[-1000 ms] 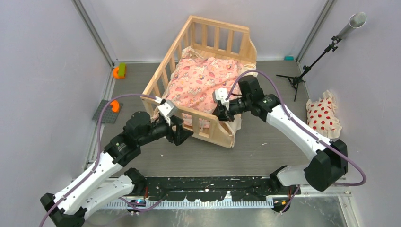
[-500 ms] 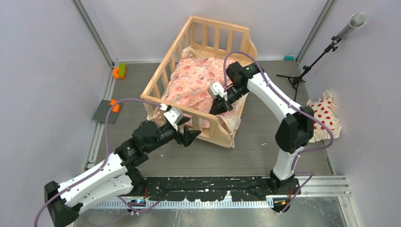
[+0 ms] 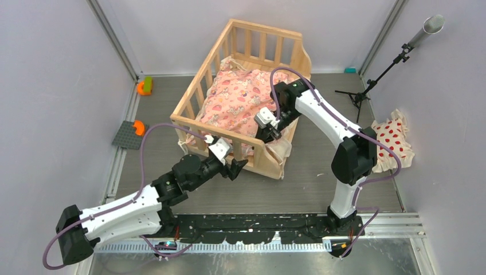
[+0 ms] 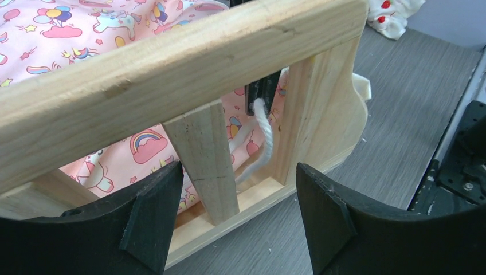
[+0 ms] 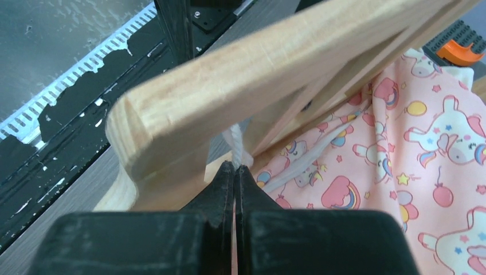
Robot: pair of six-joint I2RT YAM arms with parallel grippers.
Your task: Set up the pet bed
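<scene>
The pet bed of light wood stands mid-table with the pink cartoon-print cushion inside. My right gripper is inside the bed's near right corner, shut on a cream tie of the cushion, just behind the front rail. My left gripper is open outside the front rail, its fingers astride a slat. In the left wrist view the tie hangs through the gap beside the corner post, held by the right fingertips.
A white pillow with red dots lies at the right wall. A microphone stand stands at the back right. Orange toys and a grey plate lie at the left.
My left gripper has moved slightly right and down along the front rail, outside it. My right gripper has stayed in the bed's near right corner.
</scene>
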